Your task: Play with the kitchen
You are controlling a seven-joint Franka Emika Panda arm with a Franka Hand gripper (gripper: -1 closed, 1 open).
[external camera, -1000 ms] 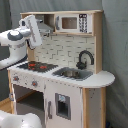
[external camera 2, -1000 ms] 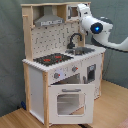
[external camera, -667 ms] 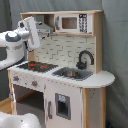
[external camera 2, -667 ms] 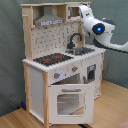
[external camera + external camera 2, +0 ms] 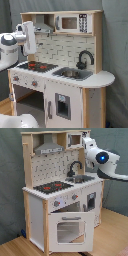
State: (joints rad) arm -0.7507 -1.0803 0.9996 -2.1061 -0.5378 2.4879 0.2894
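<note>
Hovering beside the kitchen [image 5: 60, 70] [image 5: 60, 193], the gripper [image 5: 28, 37] [image 5: 86, 142] hung level with its grey hood [image 5: 44, 24] [image 5: 49, 148]; whether its claw was spread or pressed together could not be told.

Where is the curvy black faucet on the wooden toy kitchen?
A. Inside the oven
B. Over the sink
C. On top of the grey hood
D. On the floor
B. In both exterior views the black faucet arches over the sink, beside the black stovetop of the light wood and white toy kitchen.
</note>
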